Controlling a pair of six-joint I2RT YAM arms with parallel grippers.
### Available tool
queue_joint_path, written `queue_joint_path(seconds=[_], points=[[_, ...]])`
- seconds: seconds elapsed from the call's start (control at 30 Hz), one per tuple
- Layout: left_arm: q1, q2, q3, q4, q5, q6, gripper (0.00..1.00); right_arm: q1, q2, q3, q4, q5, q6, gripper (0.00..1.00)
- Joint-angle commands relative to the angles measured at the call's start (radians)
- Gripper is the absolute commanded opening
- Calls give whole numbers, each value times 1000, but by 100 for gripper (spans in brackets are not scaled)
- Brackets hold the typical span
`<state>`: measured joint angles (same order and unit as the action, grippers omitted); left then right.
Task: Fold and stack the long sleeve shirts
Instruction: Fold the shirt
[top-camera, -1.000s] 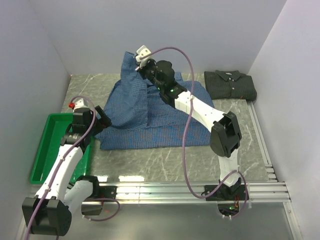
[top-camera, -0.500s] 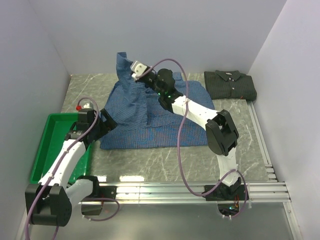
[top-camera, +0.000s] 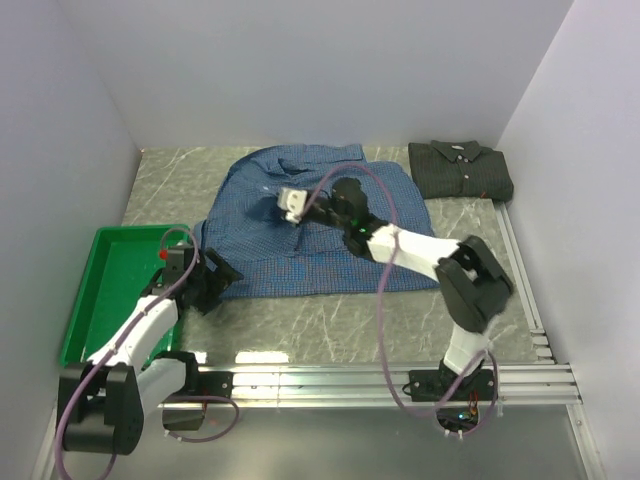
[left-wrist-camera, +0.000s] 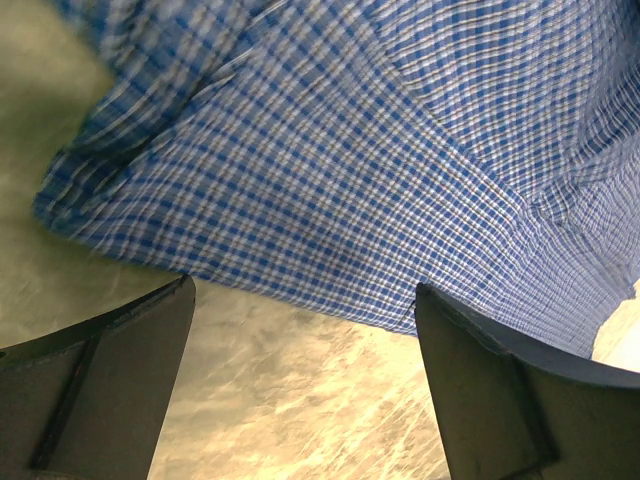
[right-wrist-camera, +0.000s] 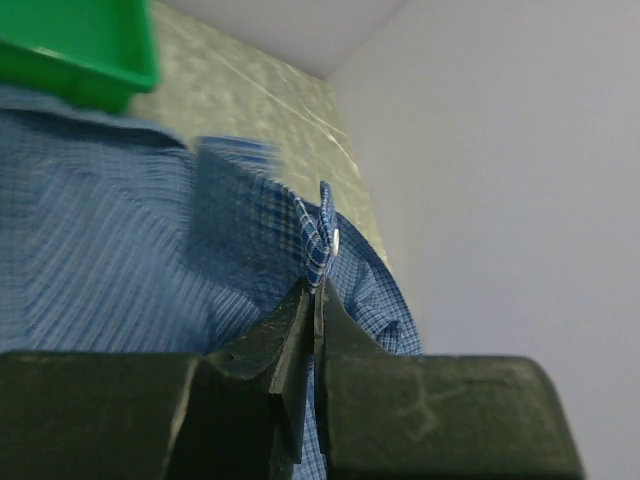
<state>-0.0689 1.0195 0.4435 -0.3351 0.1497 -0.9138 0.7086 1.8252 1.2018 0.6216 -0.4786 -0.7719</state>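
- The right gripper has come down, laying the lifted flap over the blue shirt, which lies mid-counter. That looks like one fold under way (placket pinched, just barely).
- The left gripper, released, hovers at the near-left hem.

Left wrist: blue checked shirt cut by top and right edges ahead of the left gripper, smeared by blur up-left; both fingers clipped at the bottom.
Right wrist: cloth between the nearly closed jaws of the right gripper hidden, only a fold with a white button showing past the tips; green tray beyond, cut by top and left edges.
Top view: dark folded shirt right of that gripper, buttons too small to tell.
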Motion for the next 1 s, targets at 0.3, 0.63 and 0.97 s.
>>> queue_joint_path(seconds=[0.3, 0.63, 0.97], points=[[-2, -108, -43, -5, -70, -79, 98, 28, -421, -303, -341, -42, -63, 20], [-3, -180, 67, -119, -102, 13, 98, 26, -642, -455, -398, 281, 440, 57], [-3, -99, 196, -142, -42, 138, 99, 28, -708, -530, -449, 508, 1619, 87]])
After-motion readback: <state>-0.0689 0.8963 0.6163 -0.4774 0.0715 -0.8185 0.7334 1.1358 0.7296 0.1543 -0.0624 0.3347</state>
